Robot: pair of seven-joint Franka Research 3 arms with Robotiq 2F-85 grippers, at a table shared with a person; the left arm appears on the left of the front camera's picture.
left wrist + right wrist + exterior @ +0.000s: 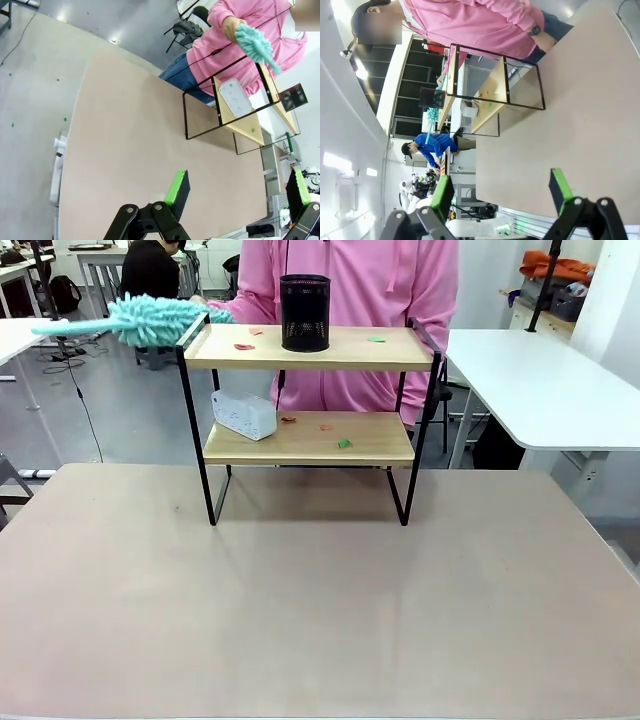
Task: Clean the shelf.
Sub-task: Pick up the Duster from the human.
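Two-tier shelf (300,360): stands at the far middle of the tan table (300,620), legs near the far edge, with broad bare tabletop in front and at both sides. Light wooden boards, thin black frame. Top board: black mesh cup (305,312), coloured scraps (244,346). Lower board: white box (245,414), more scraps. Teal duster (150,320), person-held, at the top board's left end. Left gripper (239,192), right gripper (501,190): jaws apart, holding nothing.
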